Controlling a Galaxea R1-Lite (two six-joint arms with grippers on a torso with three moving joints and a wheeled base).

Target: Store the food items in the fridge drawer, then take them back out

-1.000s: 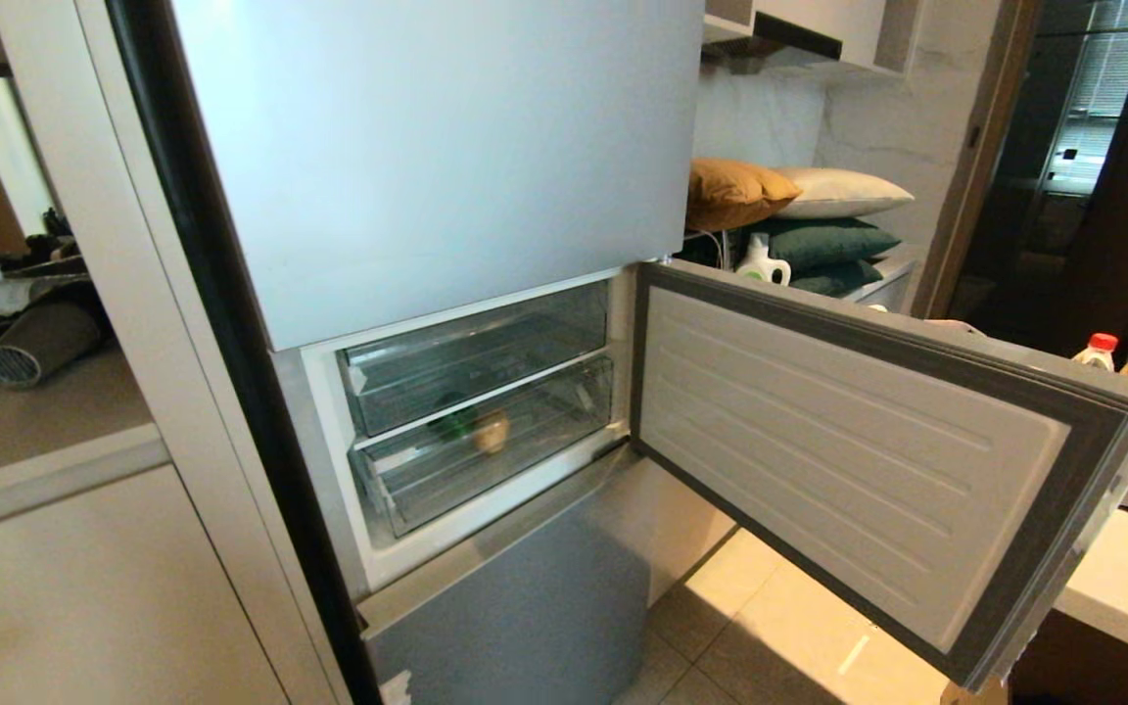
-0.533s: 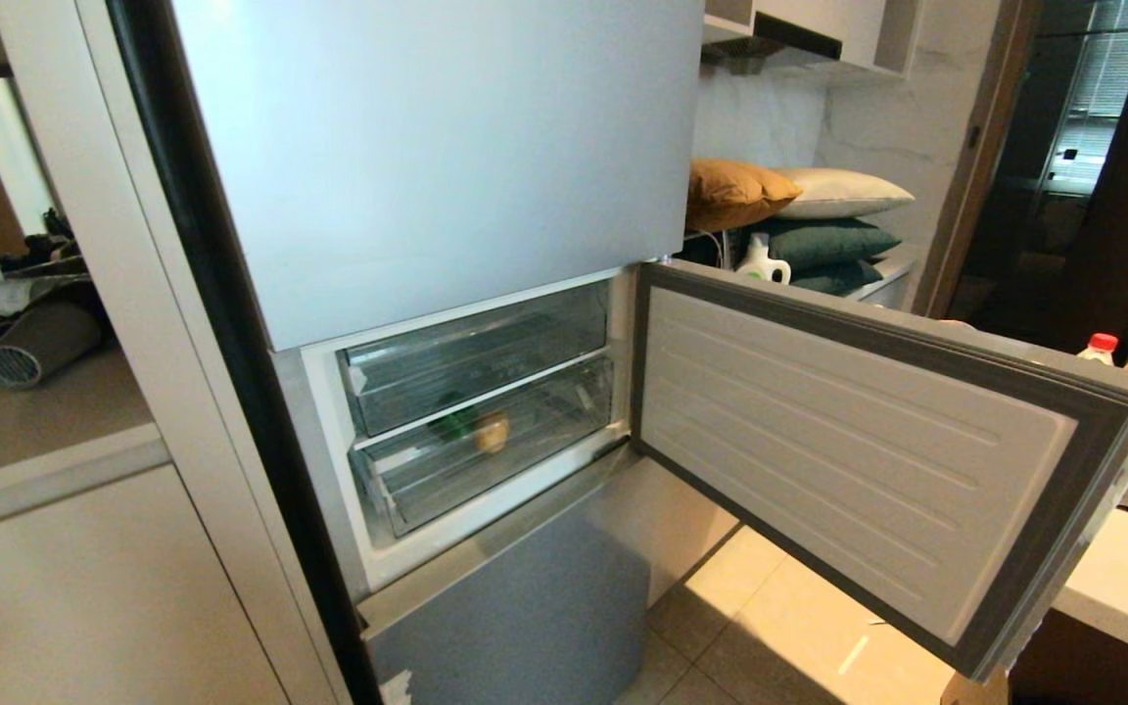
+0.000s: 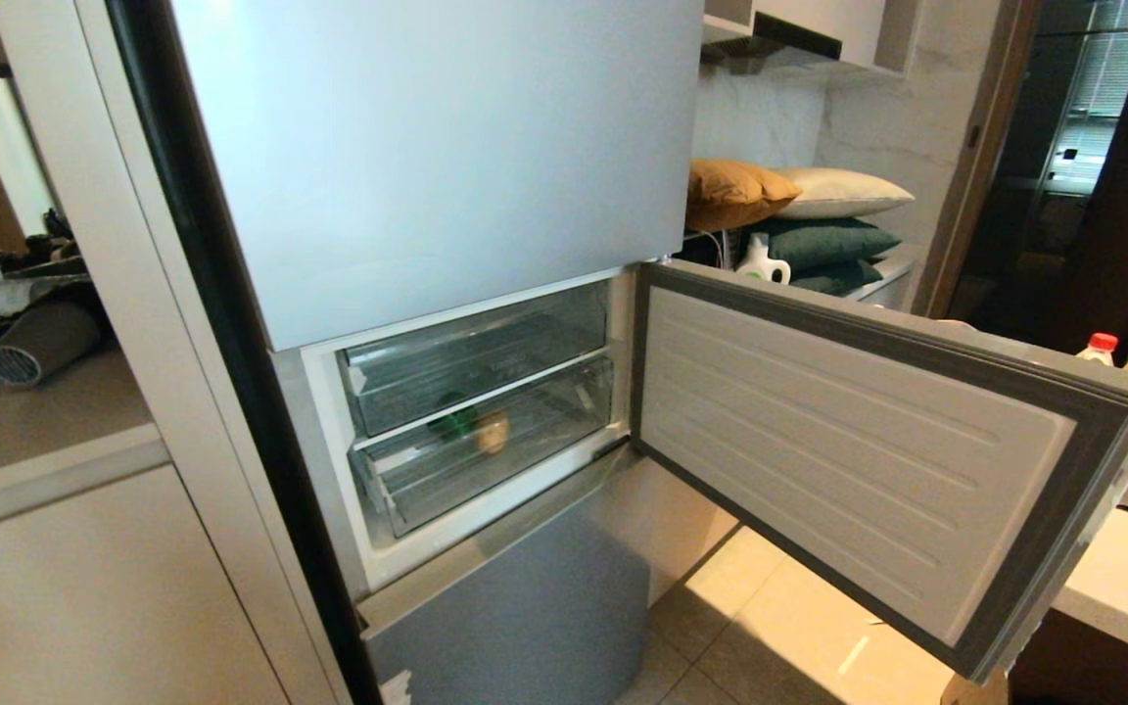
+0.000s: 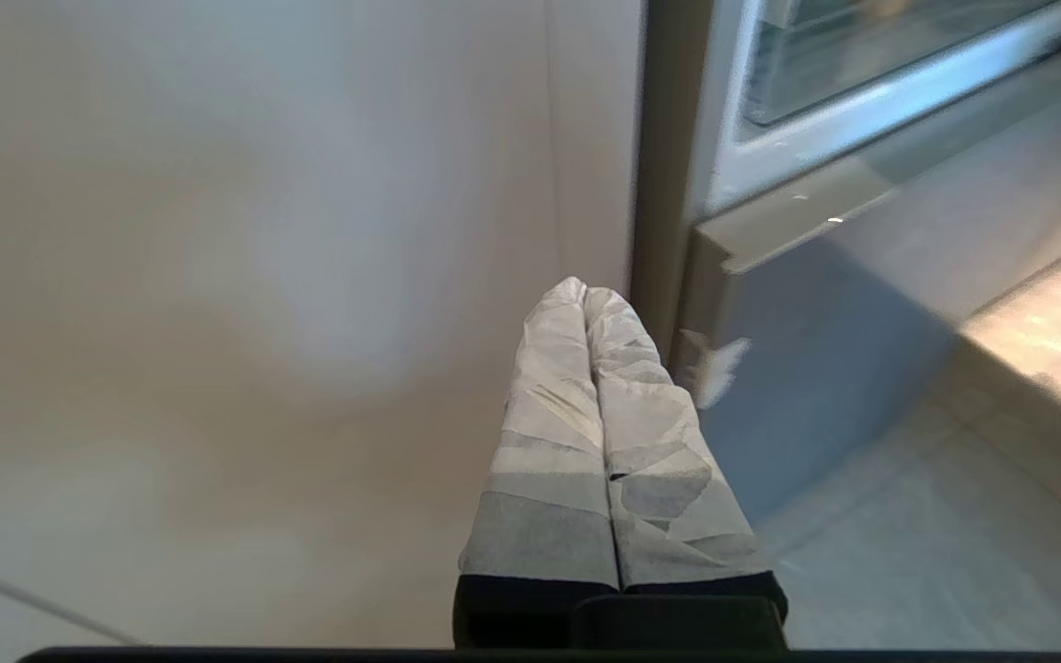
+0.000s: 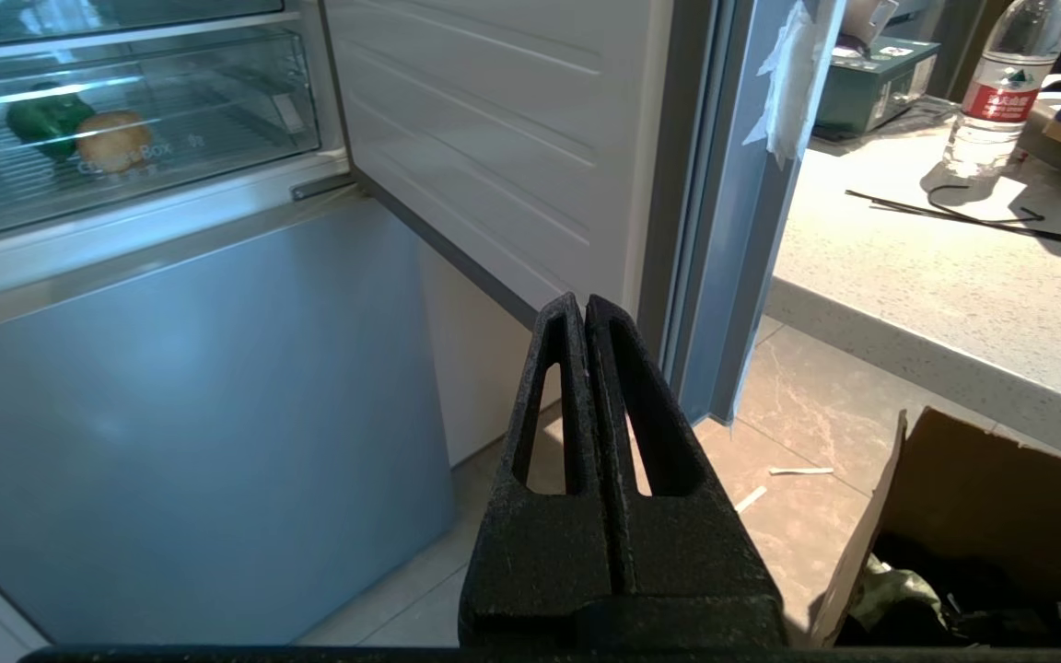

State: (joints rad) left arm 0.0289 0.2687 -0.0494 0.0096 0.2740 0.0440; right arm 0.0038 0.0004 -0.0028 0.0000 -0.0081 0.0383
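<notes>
Hanging low before the fridge, both tools clenched on nothing: left gripper [image 4: 584, 293], wrapped in pale tape, beside the cabinet panel; right gripper [image 5: 584, 304], black, under the open white-lined door [image 3: 848, 441].

Step in hand, as I judge it: retrieval. The lower drawer must slide out first; best to open the fingers, hook its clear front wall squarely and pull level, keeping clear of the door.

Lower transparent ribbed plastic drawer [image 3: 446, 470]: pushed in; holds a glossy dark-green bell pepper [image 5: 50, 118] touching a round tan-brown bun [image 5: 112, 139].

Upper clear drawer [image 3: 466, 367]: nothing visible inside.

Beyond, on the counter: stacked cushions [image 3: 799, 220].
</notes>
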